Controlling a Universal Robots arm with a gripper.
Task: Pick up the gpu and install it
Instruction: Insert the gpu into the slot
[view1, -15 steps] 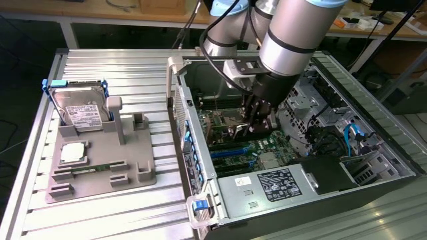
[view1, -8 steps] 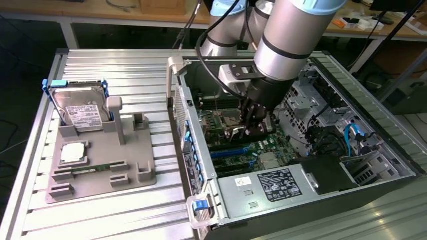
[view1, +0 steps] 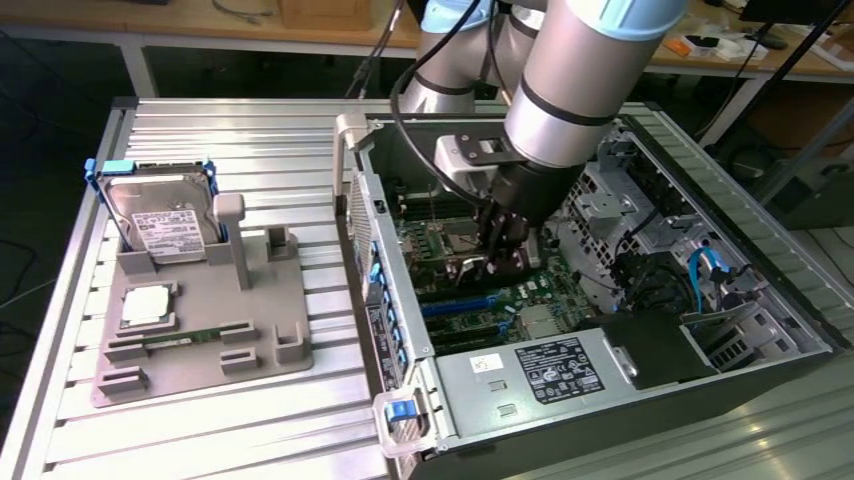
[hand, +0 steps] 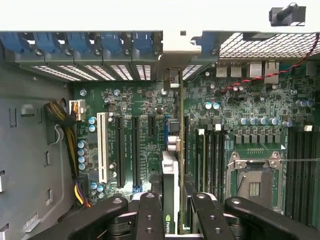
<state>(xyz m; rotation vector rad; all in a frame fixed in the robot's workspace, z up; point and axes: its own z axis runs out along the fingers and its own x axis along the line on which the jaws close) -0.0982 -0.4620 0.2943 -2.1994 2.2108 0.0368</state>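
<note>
Inside the open computer case (view1: 747, 230), lying on its side on the ribbed metal counter (view1: 254, 130): one robot arm, reaching down over the motherboard (hand: 125, 110). Hand (view1: 505, 245): two black fingers (hand: 150, 212) clamped on the gpu (hand: 171, 175), one on each face. Gpu: thin dark card held on edge and seen edge-on in the wrist view, running from between the fingers toward the case's rear wall, where its pale metal end meets the row of blue slot clips (hand: 75, 42). It stands over the board between the long black expansion slots (hand: 135, 150) and the memory slots (hand: 210, 155); whether its lower edge is seated in a slot cannot be told. Also on the board: one white slot (hand: 103, 147) and an unfilled processor socket (hand: 255, 180). Power supply with a white label (view1: 547, 370), at the case's near end in the exterior view. On the counter to the exterior view's left, well apart from the case: grey parts holder (view1: 267, 350) carrying a silver hard drive (view1: 160, 225) upright, a square processor (view1: 144, 305) lying flat, and a narrow green memory stick (view1: 180, 338).
</note>
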